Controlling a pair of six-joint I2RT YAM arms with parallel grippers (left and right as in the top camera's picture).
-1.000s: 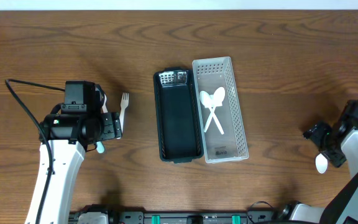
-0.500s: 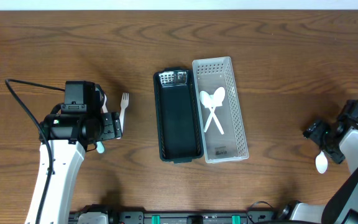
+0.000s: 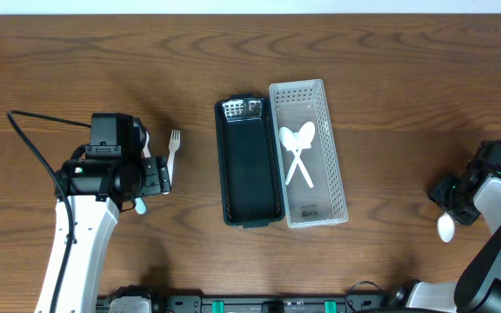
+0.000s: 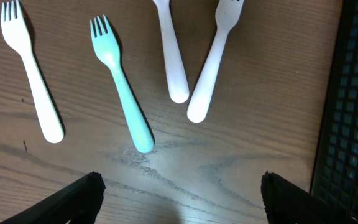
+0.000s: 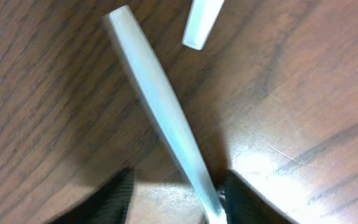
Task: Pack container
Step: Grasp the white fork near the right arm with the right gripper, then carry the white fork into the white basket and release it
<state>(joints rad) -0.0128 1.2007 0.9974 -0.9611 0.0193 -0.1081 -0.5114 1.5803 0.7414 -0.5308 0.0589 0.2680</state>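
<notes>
Pale spoon (image 5: 166,118) flat on table (image 3: 390,87) at far right, handle between right gripper (image 5: 178,198) fingers; light, stiff, slick plastic, best pinched mid-handle; jaws half-open, grip uncertain; another handle tip (image 5: 202,25) just beside; bare wood toward white basket (image 3: 329,148); left gripper (image 4: 182,193) wide, empty, over forks (image 4: 120,93).

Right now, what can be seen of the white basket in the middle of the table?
The white basket is long, rectangular, plastic-looking, open-topped, with perforated walls. It lies flat on the table, its left side apparently touching a dark tray. Inside, two white spoons lie crossed, bowls toward the far end.
</notes>
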